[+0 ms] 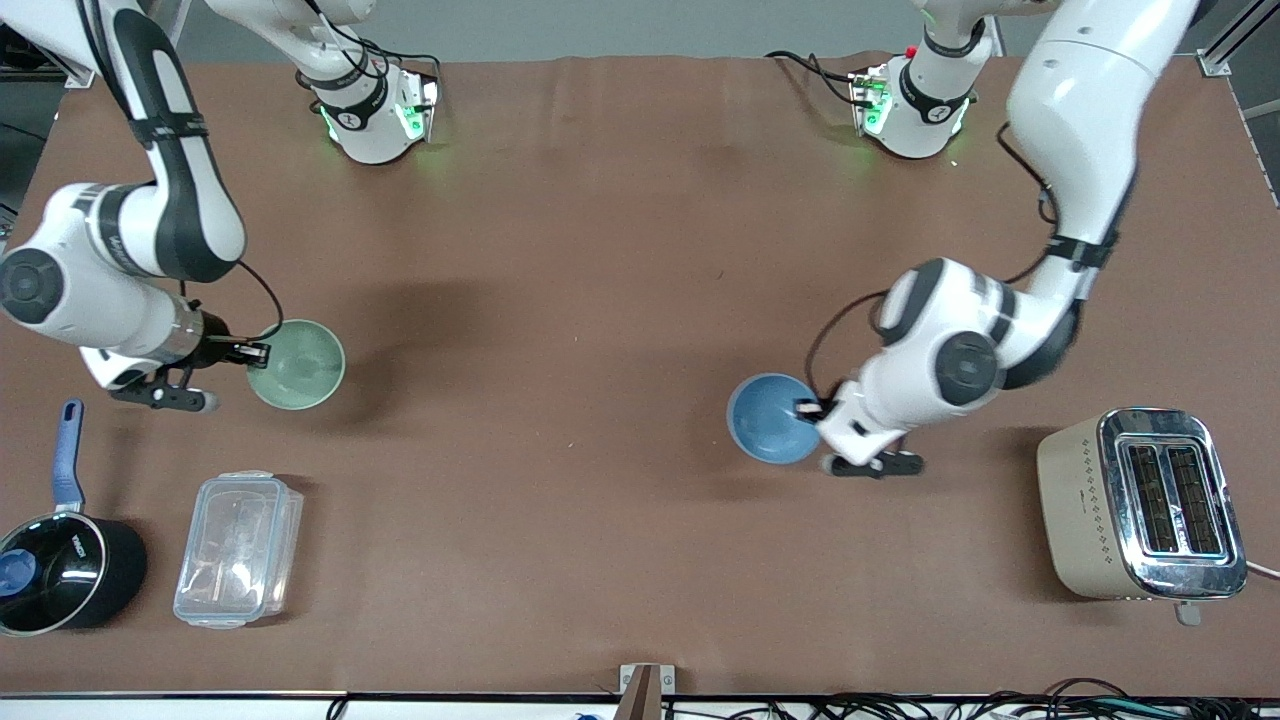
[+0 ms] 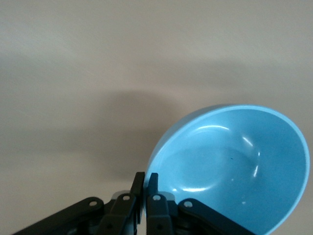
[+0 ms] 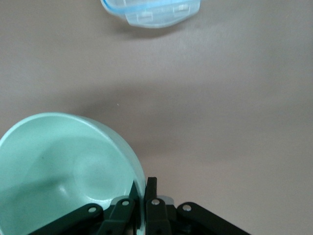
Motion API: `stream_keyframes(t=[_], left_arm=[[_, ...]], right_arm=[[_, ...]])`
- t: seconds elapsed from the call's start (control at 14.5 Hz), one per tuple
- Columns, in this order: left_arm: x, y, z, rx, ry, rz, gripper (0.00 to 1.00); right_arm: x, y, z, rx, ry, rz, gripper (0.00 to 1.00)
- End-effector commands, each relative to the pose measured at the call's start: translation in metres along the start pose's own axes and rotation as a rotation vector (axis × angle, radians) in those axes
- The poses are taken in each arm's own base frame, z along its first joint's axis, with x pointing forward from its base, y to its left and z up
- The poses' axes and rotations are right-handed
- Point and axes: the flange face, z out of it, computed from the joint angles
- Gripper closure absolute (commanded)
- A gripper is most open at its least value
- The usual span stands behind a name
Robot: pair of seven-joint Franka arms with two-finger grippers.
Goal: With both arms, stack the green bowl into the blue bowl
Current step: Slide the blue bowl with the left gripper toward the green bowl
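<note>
With each rim pinched thinly, the glossy mint-green round bowl (image 1: 297, 364) in the right pincer (image 1: 257, 353) and the glossy sky-blue round bowl (image 1: 772, 417) in the left pincer (image 1: 808, 408) could be let slip.

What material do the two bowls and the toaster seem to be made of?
The green bowl and the blue bowl look like glazed ceramic or glossy plastic: smooth, with bright highlights; which one is unclear. The toaster has a matte beige body, probably painted metal or plastic, and a mirror-like chrome top.

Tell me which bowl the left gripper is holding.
The blue bowl: the left gripper pinches its rim, while the right gripper grips the green bowl.
</note>
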Motion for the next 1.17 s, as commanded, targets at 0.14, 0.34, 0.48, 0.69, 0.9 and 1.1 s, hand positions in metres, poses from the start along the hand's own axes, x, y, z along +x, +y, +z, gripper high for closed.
stream_keyframes(t=[0.14, 0.34, 0.48, 0.69, 0.9, 1.1], left_arm=[[-0.037, 0.104, 0.044, -0.017, -0.005, -0.102, 1.0], [-0.058, 0.139, 0.076, -0.05, 0.022, -0.124, 1.0], [-0.065, 0.147, 0.094, -0.038, 0.03, -0.141, 0.98], [-0.069, 0.15, 0.101, -0.024, 0.033, -0.171, 0.74], [-0.055, 0.142, 0.066, -0.051, 0.077, -0.239, 0.0], [-0.025, 0.103, -0.03, -0.059, 0.156, -0.289, 0.0]], right_arm=[[0.002, -0.043, -0.011, 0.0, 0.009, 0.061, 1.0], [-0.001, -0.061, -0.012, -0.003, 0.012, 0.063, 1.0], [-0.003, -0.075, -0.013, -0.005, 0.016, 0.067, 1.0], [-0.005, -0.11, -0.026, -0.002, 0.044, 0.063, 1.0], [-0.017, -0.171, -0.045, 0.006, 0.086, 0.046, 1.0], [-0.038, -0.256, -0.045, 0.036, 0.092, 0.084, 1.0]])
